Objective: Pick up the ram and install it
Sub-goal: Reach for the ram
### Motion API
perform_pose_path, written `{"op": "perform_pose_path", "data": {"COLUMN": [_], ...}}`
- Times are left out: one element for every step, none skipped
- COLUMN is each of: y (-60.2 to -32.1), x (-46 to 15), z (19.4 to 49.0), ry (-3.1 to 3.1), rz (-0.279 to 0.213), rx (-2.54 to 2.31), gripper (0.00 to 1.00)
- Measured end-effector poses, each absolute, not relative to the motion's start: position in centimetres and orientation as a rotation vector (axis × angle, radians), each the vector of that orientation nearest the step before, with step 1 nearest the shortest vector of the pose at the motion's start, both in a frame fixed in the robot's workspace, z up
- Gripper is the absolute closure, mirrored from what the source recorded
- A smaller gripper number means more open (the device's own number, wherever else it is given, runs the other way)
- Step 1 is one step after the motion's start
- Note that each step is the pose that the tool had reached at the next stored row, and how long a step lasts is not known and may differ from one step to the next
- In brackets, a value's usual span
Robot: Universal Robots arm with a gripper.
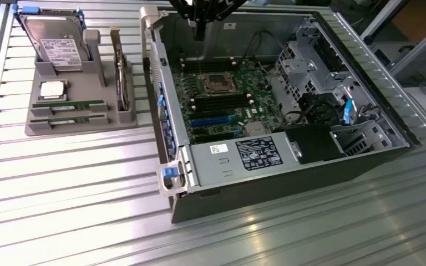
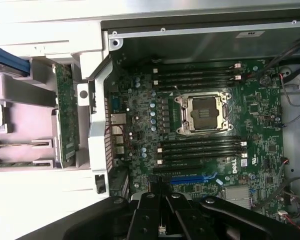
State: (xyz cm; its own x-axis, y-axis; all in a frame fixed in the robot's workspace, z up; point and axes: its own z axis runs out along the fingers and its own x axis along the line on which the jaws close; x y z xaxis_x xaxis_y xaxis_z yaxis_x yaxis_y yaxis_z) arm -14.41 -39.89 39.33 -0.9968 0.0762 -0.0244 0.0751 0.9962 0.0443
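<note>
In the holder (image 1: 80,129), two ram sticks (image 1: 69,103) (image 1: 69,118).

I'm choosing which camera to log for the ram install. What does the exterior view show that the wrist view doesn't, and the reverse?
The exterior view adds the hard drive with its white label in the grey tray, and the labelled power supply inside the computer case. The wrist view adds the row of small round capacitors beside the empty processor socket. Both share that socket, the black memory slots, the two ram sticks lying in the tray, and the gripper above the motherboard.
</note>
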Motion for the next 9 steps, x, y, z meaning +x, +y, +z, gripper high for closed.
{"op": "perform_pose_path", "data": {"y": [-39.89,-39.9,-39.89,-39.89,-39.89,-39.89,-39.89,-39.89,-39.89], "x": [-14.46,-14.52,-14.6,-14.65,-14.78,-14.94,-15.05,-15.09,-15.12], "z": [39.33,39.33,39.33,39.33,39.33,39.33,39.33,39.33,39.33], "ry": [3.112,3.112,3.112,3.112,3.112,3.112,3.113,3.112,3.112], "rz": [0.068,0.068,0.068,0.068,0.068,0.068,0.068,0.068,0.068], "rx": [0.118,0.118,0.118,0.118,0.118,0.118,0.118,0.118,0.118], "gripper": [0.86,0.86,0.86,0.86,0.86,0.86,0.86,0.86,0.86]}}
